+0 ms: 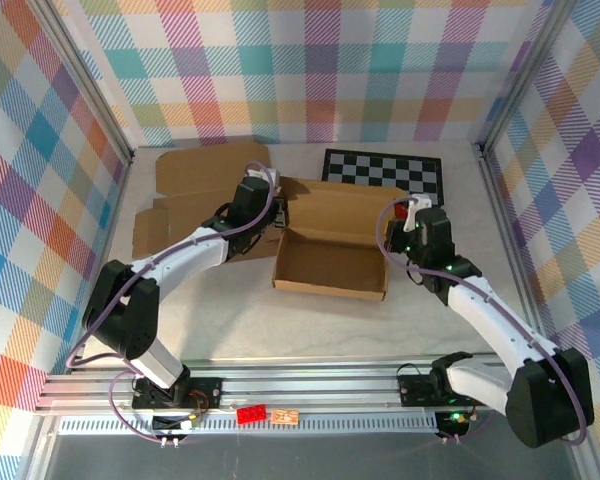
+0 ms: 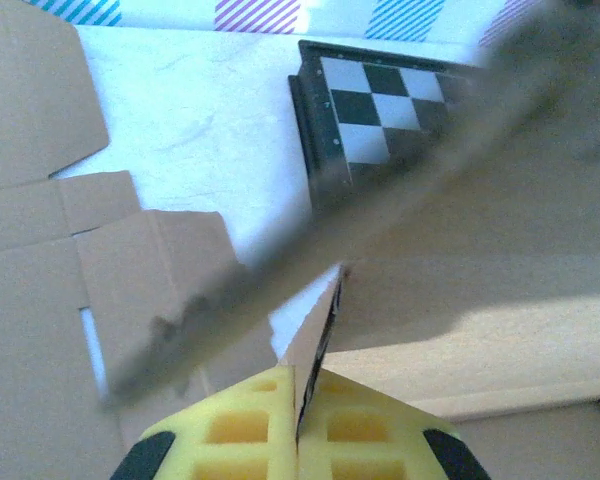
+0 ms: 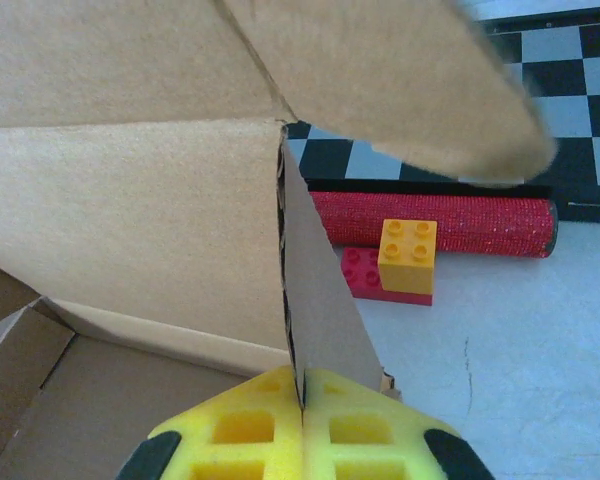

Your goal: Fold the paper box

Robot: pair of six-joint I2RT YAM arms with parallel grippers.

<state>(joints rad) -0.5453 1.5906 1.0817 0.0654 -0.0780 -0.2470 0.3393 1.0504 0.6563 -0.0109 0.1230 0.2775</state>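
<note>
Worktop (image 1: 430,330): pale, faintly marbled surface, fenced by metal posts at its corners.
Walls (image 1: 310,70): plaid cloth in pink, teal, yellow, orange and purple on 3 sides.
Chessboard (image 1: 385,172): black-framed, black and white squares, lying flat at the far right of the worktop.
Red roll (image 3: 430,222): glittery cylinder lying on its side along the chessboard's near edge.
Orange brick (image 3: 408,255): 4 studs on top, stacked on 1 end of a red brick (image 3: 365,275), just in front of the roll.
Flat cardboard sheets (image 1: 205,168): unfolded, overlapping, at the far left.
Rail (image 1: 310,385): metal beam across the near edge.
Small red block (image 1: 250,414): lying just below the rail.
</note>
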